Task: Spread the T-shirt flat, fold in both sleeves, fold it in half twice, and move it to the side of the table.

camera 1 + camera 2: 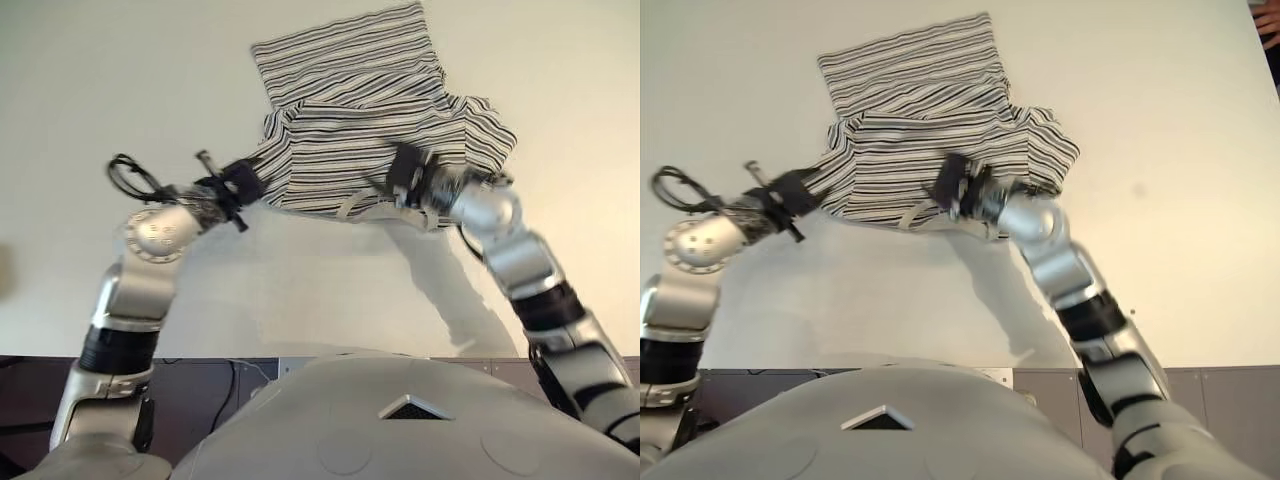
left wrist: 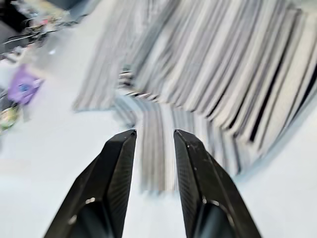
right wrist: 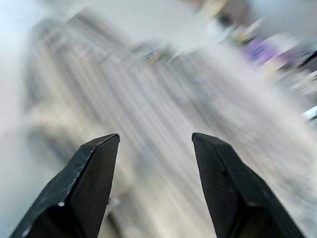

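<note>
One T-shirt (image 1: 350, 110) stretches lengthwise away; left end effector (image 2: 154, 134) narrowly parted, right end effector (image 3: 155, 135) wide.

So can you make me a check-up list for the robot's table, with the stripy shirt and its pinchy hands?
Surface: pale, smooth table.
Job's things: striped T-shirt, bunched and partly folded over itself, lying at the far middle of the table; not flat yet.
Clutter: nothing seen.
Grippers: left gripper open a little, at the shirt's near left edge; right gripper open wide, at the shirt's near edge, further right.
Cables: black cable loop by the left arm's wrist, hanging clear of the shirt.
Surroundings: colourful things beyond the table, too blurred to name.
</note>
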Motion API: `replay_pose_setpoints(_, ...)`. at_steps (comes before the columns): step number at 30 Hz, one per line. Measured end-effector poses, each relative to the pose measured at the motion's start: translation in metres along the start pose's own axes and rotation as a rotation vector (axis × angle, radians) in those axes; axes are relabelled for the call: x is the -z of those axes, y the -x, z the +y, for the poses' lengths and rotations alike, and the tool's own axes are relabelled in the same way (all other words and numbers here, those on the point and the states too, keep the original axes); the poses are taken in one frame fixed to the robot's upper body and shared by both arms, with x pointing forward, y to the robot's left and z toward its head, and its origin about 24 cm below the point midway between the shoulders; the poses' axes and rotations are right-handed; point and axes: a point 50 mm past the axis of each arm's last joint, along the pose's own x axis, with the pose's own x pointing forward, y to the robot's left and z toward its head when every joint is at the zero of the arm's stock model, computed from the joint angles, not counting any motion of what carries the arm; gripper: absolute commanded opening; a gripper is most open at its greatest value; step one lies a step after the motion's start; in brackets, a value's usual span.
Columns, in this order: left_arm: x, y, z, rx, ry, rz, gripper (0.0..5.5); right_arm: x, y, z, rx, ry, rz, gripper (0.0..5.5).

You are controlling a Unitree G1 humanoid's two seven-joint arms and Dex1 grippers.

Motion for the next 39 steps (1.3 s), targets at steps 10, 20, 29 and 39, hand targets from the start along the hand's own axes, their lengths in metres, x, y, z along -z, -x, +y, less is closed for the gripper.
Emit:
replay_pose_setpoints(10, 0.013, 0.009, -0.061, 0.322, -0.209, 0.051, 1.39, 0.001, -0.006, -0.008, 0.039, 0.014, 0.077, 2.7)
replay_pose_setpoints(20, 0.002, -0.059, -0.066, -0.001, -0.56, -0.166, 1.39, -0.002, -0.014, -0.014, 0.007, 0.019, 0.073, 2.7)
replay_pose_setpoints(29, -0.025, -0.061, -0.034, -0.258, -0.128, -0.347, 1.39, -0.003, -0.017, -0.016, 0.045, -0.009, 0.056, 2.7)
replay_pose_setpoints(39, -0.005, -0.04, 0.025, -0.482, 0.462, -0.26, 1.39, 0.004, -0.018, -0.022, 0.111, -0.054, 0.072, 2.7)
